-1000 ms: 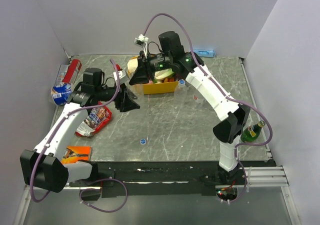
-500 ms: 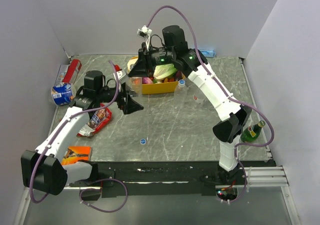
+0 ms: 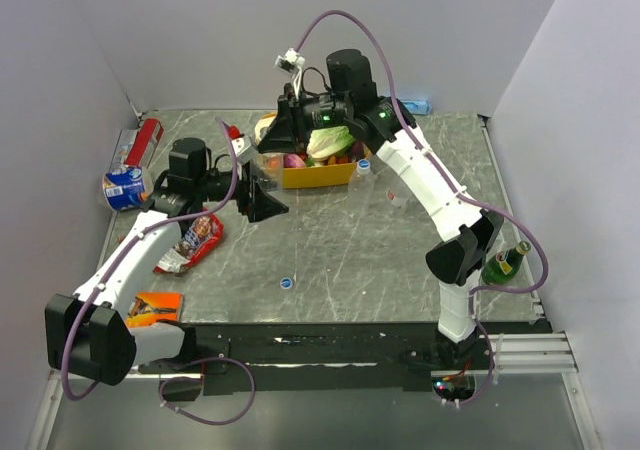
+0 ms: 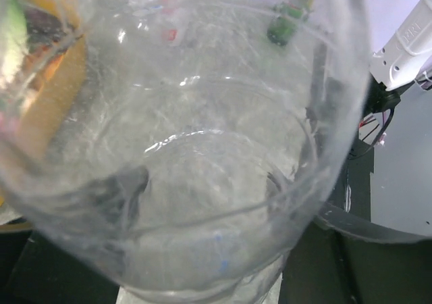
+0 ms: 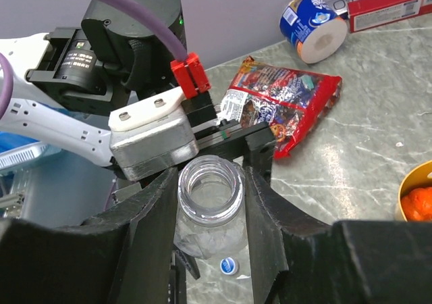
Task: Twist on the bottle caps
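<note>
Where right fingers (image 5: 152, 230) pinch, clear round-mouthed bottle (image 5: 210, 199)

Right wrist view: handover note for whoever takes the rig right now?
Right gripper: shut on an uncapped clear bottle, mouth up.
Left gripper: close against that bottle; open.
Loose blue cap lies on the table, near side; another bottle by the yellow tub looks capped.
Done: nothing on the held bottle. Left: fetch cap, screw it on.

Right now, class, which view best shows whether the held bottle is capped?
Right wrist: the bottle sits in the right gripper, mouth open, no cap. Left wrist shows only its blurred clear wall; the top view barely shows it.
</note>
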Tool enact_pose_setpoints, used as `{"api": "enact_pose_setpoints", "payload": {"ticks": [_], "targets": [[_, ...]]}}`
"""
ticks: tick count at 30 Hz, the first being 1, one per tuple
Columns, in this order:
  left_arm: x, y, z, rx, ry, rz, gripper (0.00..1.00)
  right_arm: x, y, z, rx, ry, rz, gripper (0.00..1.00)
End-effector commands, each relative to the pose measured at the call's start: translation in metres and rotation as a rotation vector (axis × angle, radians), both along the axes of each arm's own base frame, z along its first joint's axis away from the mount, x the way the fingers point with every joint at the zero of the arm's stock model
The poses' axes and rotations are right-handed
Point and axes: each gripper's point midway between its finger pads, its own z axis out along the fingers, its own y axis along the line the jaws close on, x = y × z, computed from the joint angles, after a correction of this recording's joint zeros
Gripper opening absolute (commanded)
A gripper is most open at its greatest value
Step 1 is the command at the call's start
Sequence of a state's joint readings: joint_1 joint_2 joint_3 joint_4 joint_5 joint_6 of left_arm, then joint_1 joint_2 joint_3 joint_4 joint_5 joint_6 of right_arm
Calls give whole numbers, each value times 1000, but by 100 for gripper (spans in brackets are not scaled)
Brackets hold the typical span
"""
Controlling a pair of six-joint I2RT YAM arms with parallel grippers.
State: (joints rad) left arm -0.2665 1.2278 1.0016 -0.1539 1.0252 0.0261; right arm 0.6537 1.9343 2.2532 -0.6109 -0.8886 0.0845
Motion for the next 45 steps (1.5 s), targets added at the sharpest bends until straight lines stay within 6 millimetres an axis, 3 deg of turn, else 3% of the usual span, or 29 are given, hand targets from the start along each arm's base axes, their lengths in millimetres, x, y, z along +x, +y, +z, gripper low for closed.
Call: {"api": "enact_pose_setpoints", "payload": {"ticks": [1, 4, 7, 10, 12, 18, 19, 21, 22, 24, 25, 27, 28, 30, 34, 38, 39, 41, 42, 44, 45], "targets": [[-8, -4, -9, 10, 5, -49, 75, -9, 2, 39, 104, -83, 52, 0], [-9, -3, -12, 19, 10, -42, 76, -9, 1, 45, 118, -100, 58, 0], [-3, -1, -14, 27, 15, 10, 90, -10, 1, 47, 125, -100, 71, 0], [7, 5, -25, 68, 20, 77, 95, -16, 2, 48, 136, -92, 104, 0], [8, 6, -31, 85, 33, 81, 93, -18, 2, 49, 139, -90, 114, 0], [-5, -1, -24, 33, 7, -10, 69, -17, 3, 44, 132, -78, 114, 0], [-7, -2, -19, 18, 3, -29, 53, -16, 3, 40, 125, -67, 112, 1], [-8, -3, -11, 10, -6, -42, 38, -13, 4, 34, 110, -55, 95, 12], [-8, -3, -9, 13, -15, -46, 34, -11, 4, 31, 101, -58, 91, 30], [-8, -1, -8, 30, -10, -31, 10, -1, 0, 27, 75, -80, 35, 49], [-9, 0, -9, 40, -20, -30, 10, 3, -8, 32, 69, -122, 19, 58], [-13, 5, -14, 70, -13, -11, 9, 8, -20, 41, 76, -165, 6, 66], [-15, 7, -13, 74, -20, -2, 8, 16, -35, 51, 86, -213, -18, 79], [-17, 13, -22, 96, 8, 40, 3, 16, -51, 67, 101, -272, -36, 89], [-10, 31, -20, 88, 31, 172, 5, 20, -80, 69, 79, -355, -80, 100], [-4, 47, -15, 56, 86, 208, 1, 11, -91, 18, -42, -440, -64, 100], [-2, 49, -8, 55, 67, 205, 1, 0, -92, -14, -87, -446, -26, 100], [2, 56, -11, 72, 110, 228, 1, -12, -90, -48, -155, -500, 18, 100], [3, 58, -5, 71, 94, 225, 1, -34, -83, -82, -223, -585, 129, 100], [7, 62, 0, 77, 69, 255, 1, -52, -80, -122, -329, -692, 236, 100], [7, 64, 1, 80, 49, 264, 1, -73, -74, -150, -361, -775, 356, 98]]}}
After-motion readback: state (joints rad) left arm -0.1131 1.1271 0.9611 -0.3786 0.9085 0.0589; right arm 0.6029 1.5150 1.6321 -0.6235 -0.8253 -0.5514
